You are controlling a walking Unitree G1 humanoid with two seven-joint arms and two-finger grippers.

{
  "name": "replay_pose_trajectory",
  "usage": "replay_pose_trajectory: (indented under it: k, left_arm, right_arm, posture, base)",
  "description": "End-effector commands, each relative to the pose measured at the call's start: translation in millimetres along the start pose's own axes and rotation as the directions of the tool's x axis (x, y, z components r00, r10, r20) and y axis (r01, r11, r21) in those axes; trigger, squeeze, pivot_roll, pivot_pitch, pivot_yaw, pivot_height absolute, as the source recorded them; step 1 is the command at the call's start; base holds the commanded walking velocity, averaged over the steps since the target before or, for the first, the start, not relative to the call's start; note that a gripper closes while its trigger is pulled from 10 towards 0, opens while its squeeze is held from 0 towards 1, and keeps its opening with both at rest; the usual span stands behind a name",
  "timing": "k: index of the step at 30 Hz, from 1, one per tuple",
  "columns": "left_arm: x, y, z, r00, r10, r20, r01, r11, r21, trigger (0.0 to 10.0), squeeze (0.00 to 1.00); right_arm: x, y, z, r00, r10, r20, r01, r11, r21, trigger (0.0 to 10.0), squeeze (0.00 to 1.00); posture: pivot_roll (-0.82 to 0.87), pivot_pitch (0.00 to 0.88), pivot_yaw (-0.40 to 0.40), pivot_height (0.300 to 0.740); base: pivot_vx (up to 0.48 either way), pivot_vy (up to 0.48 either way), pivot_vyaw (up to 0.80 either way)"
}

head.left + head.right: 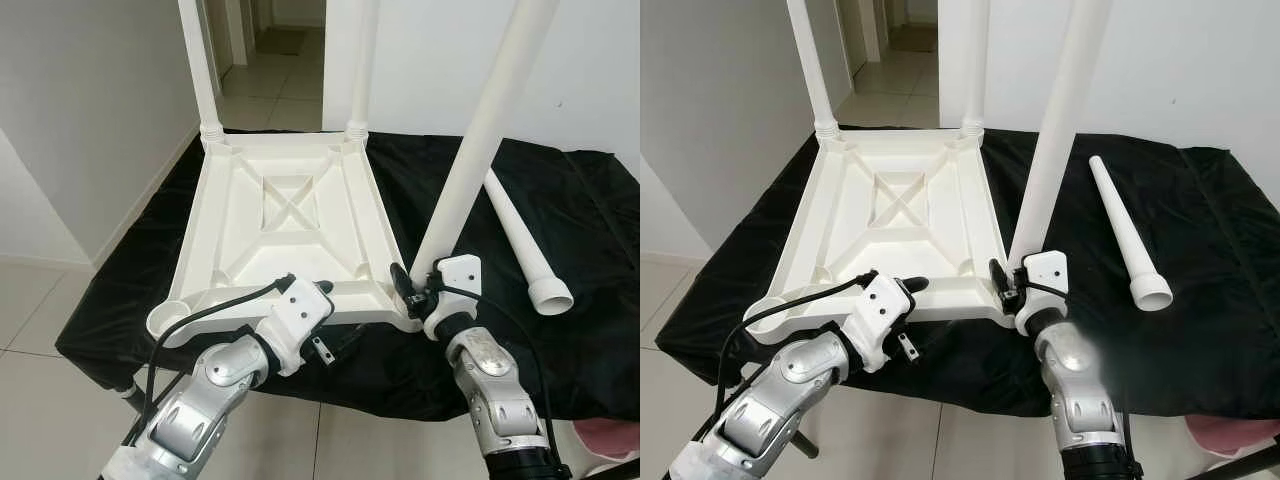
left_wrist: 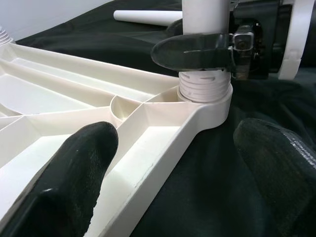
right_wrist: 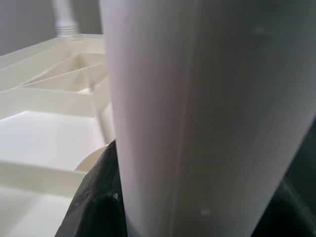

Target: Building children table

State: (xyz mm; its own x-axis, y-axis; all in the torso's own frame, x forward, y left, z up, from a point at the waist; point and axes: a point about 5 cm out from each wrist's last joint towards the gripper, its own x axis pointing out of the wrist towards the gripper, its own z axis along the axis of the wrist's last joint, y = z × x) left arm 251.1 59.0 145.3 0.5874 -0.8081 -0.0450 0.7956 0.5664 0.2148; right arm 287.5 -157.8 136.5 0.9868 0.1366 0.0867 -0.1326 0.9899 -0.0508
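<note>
A white plastic table top [image 1: 290, 200] lies upside down on a black cloth. Two white legs [image 1: 198, 60] [image 1: 365, 60] stand in its far corners. A third leg [image 1: 480, 150] stands upright in the near right corner socket [image 2: 205, 91]. My right gripper [image 1: 415, 285] is shut on this leg just above its threaded base, and the leg [image 3: 207, 113] is close up in the right wrist view. My left gripper [image 1: 325, 318] is open and straddles the table top's near rim, with one finger [image 2: 74, 177] over the inside and the other outside. The near left socket [image 1: 168, 322] is empty.
A fourth white leg [image 1: 520, 240] lies loose on the black cloth [image 1: 560, 330] to the right of the table top. Tiled floor and a doorway [image 1: 270, 40] lie beyond. White walls stand at the left and back. Something pink [image 1: 610, 440] is at the lower right.
</note>
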Motion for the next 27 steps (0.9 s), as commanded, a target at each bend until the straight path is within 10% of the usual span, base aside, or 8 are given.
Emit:
replay_pose_trajectory:
  k: [1,12,24,25,27]
  left_arm:
    - [-1.2,-3.8,-2,0.999,-0.051,-0.01,0.051,0.999,-0.009,10.0,0.0]
    - [0.0,-1.0,-1,0.999,-0.046,-0.008,0.046,0.999,-0.007,10.0,0.0]
    - [-3.0,4.6,-1,0.999,-0.039,-0.017,0.039,0.999,0.003,10.0,0.0]
    - [-2.1,5.9,0,0.999,-0.032,-0.017,0.032,0.999,0.006,10.0,0.0]
    - [-2.3,6.5,0,0.999,-0.03,-0.016,0.03,1.0,0.007,10.0,0.0]
  right_arm:
    - [-4.4,-5.3,-4,0.997,-0.077,-0.03,0.078,0.997,0.005,10.0,0.0]
    - [-14.6,8.7,-5,0.911,-0.408,-0.066,0.41,0.911,0.028,10.0,0.0]
    - [-17.5,13.6,-4,0.892,-0.448,-0.067,0.451,0.892,0.027,10.0,0.0]
    - [-16.5,14.5,-3,0.9,-0.431,-0.055,0.434,0.9,0.041,10.0,0.88]
    - [-15.7,16.2,-1,0.916,-0.399,-0.043,0.401,0.915,0.05,10.0,1.0]
  posture:
    - [-0.05,0.0,-0.002,0.74]
    - [-0.05,0.015,0.001,0.74]
    - [-0.05,0.023,0.027,0.74]
    - [-0.04,0.021,0.025,0.74]
    - [-0.04,0.023,0.025,0.74]
  base:
    - [0.0,0.0,0.0]
    - [0.0,0.0,0.0]
    - [0.0,0.0,0.0]
    - [0.0,0.0,0.0]
    - [0.0,0.0,0.0]
